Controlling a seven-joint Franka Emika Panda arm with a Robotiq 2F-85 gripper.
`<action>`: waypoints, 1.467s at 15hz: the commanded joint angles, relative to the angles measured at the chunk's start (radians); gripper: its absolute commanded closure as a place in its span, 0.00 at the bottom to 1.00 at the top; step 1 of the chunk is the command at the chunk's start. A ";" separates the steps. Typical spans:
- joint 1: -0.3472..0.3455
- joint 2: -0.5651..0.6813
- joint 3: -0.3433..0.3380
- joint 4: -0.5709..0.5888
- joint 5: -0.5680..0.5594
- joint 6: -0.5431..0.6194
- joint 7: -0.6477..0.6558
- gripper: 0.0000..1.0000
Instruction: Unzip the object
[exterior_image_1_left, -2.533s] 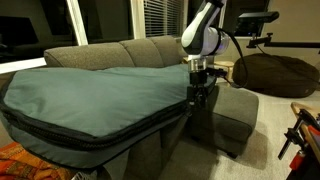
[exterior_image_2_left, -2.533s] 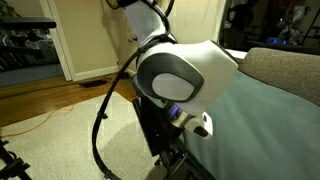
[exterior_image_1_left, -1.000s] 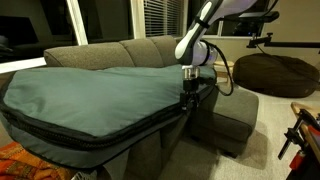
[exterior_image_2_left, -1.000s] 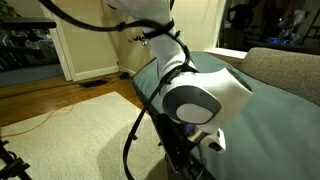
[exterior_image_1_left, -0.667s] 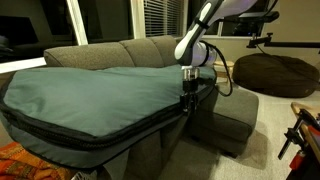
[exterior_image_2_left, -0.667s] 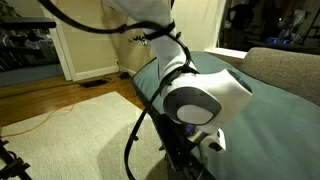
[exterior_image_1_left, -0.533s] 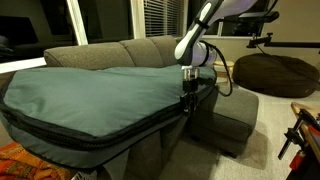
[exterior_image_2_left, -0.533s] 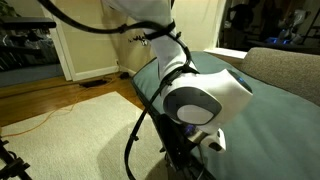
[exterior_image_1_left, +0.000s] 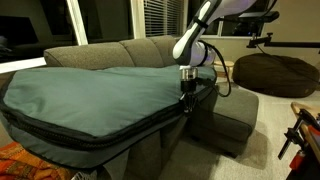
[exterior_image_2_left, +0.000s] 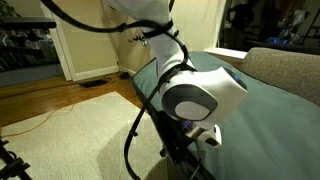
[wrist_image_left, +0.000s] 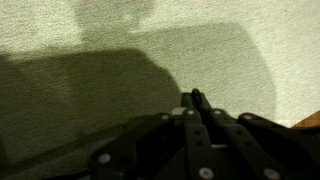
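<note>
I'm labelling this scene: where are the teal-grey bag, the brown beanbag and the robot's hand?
teal-grey bag (exterior_image_1_left: 90, 95), an exterior view, top panel's middle.
brown beanbag (exterior_image_1_left: 272, 72), an exterior view, its front.
hand (wrist_image_left: 194, 97), wrist view, between fingertips.

Grey sofa (exterior_image_1_left: 150, 50) w/ teal-grey bag (exterior_image_1_left: 90, 100) flat on it; beanbag (exterior_image_1_left: 275, 72) on carpet (exterior_image_1_left: 268, 140).
</note>
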 joint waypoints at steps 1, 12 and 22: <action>0.006 -0.030 0.003 -0.012 -0.020 -0.014 0.030 0.95; 0.095 -0.058 -0.003 -0.027 -0.088 -0.003 0.112 0.95; 0.213 -0.069 -0.017 -0.013 -0.197 -0.018 0.246 0.95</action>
